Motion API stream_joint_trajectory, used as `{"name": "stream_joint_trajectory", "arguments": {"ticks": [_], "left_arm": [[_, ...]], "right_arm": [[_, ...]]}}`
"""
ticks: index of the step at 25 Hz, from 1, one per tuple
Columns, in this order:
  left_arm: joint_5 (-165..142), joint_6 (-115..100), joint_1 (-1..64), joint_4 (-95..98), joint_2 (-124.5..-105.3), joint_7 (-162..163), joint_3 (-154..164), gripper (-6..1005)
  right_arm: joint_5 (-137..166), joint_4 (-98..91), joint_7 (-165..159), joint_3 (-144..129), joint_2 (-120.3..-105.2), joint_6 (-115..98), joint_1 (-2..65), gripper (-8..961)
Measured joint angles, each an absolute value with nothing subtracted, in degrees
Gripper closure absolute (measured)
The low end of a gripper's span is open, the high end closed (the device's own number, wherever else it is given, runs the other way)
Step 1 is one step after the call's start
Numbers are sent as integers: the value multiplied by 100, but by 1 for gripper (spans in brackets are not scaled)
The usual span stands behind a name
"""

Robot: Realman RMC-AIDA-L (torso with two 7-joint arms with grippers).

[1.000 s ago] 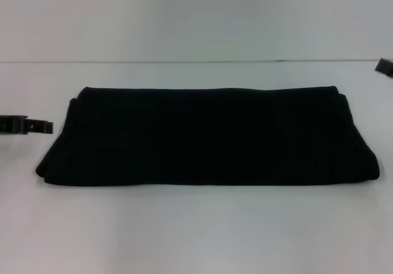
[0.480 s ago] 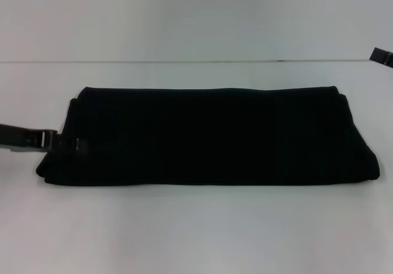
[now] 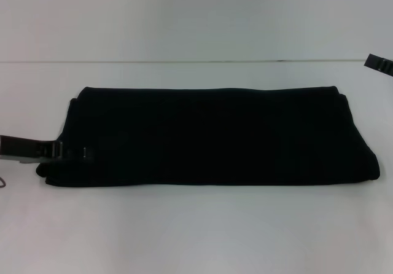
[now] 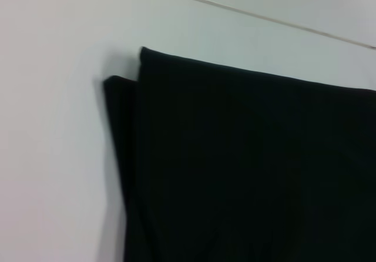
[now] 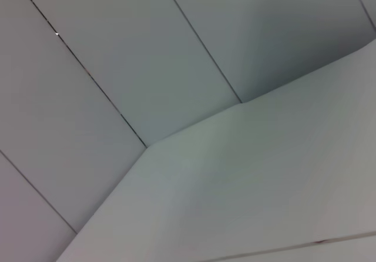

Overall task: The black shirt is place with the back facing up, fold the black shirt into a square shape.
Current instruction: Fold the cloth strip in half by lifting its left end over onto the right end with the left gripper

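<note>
Head view: left tool [image 3: 83,153] overlaps folded black shirt [image 3: 209,136] on table [image 3: 196,231].

From the head camera you look forward and down across the white table [image 3: 196,231], far enough back to take in the whole folded black shirt [image 3: 209,136], with the wall behind it. The left gripper [image 3: 77,152] enters at that view's left edge and the right gripper [image 3: 379,64] barely shows at its right edge. Your left wrist camera sits close over the shirt's end nearest that gripper, showing stepped layers [image 4: 126,133] and bare table beside them; you share this corner with the head view. Your right wrist camera faces away from the shirt, showing only pale panelled surfaces [image 5: 176,68].
</note>
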State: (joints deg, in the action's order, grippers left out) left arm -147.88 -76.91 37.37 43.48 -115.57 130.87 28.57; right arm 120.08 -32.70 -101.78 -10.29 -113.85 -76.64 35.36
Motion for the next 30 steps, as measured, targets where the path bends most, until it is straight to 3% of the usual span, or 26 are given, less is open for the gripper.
{"name": "stream_joint_trajectory", "arguments": {"ticks": [30], "left_arm": [[-15163,-7201,3619,4751,-11488,13274,2759,368]], "right_arm": [[12006,-3271,-10169,-1025,-11368,-7614,3691,218]]}}
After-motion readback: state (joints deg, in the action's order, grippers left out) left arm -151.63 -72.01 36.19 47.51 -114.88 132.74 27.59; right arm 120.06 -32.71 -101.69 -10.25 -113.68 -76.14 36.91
